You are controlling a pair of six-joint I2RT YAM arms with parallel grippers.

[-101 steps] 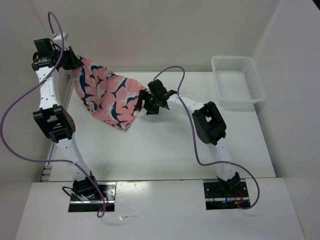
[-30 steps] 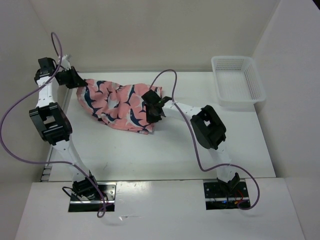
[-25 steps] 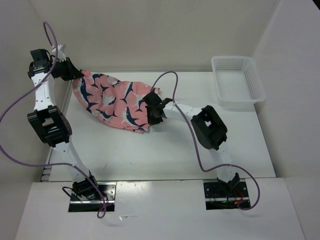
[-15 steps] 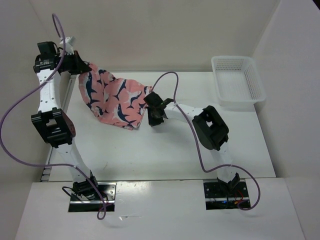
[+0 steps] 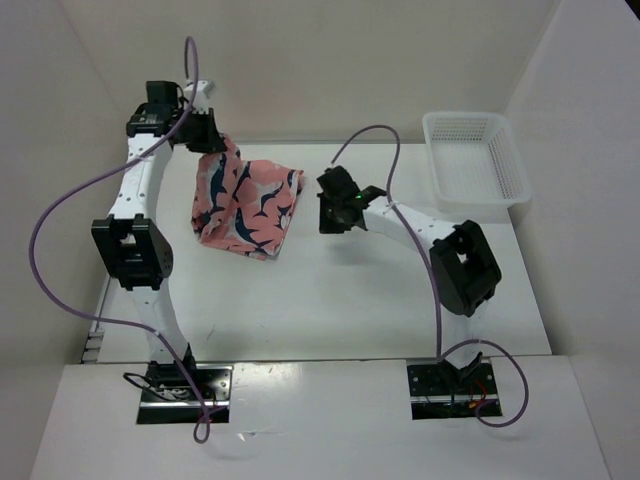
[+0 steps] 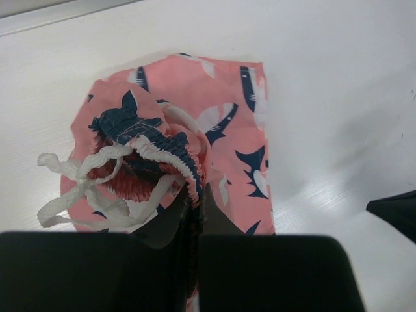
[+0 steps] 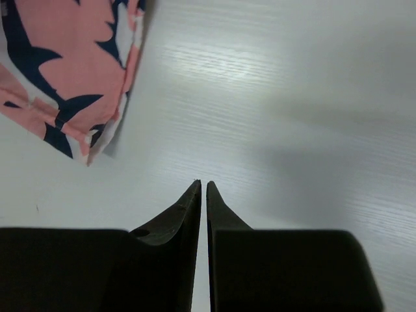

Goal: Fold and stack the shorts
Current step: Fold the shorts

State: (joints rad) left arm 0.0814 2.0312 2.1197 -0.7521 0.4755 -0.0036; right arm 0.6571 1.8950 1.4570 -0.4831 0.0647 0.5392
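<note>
The salmon-pink shorts (image 5: 245, 205) with navy and white shapes hang bunched from my left gripper (image 5: 210, 140), their lower part resting on the table. In the left wrist view that gripper (image 6: 195, 195) is shut on the gathered waistband, with the white drawstring (image 6: 78, 188) dangling beside it over the shorts (image 6: 227, 130). My right gripper (image 5: 328, 212) hovers to the right of the cloth, apart from it. Its fingers (image 7: 203, 183) stand almost together with nothing between them, and an edge of the shorts (image 7: 58, 58) lies at the upper left of that view.
A white mesh basket (image 5: 428, 125) sits at the back right of the table. The enclosure's white walls stand close behind and to the left of the left arm. Purple cables loop from both arms.
The right gripper has let go of the shorts and drawn off to the right. The left gripper has swung right with the waistband, so the spread cloth has collapsed into a hanging bunch.
</note>
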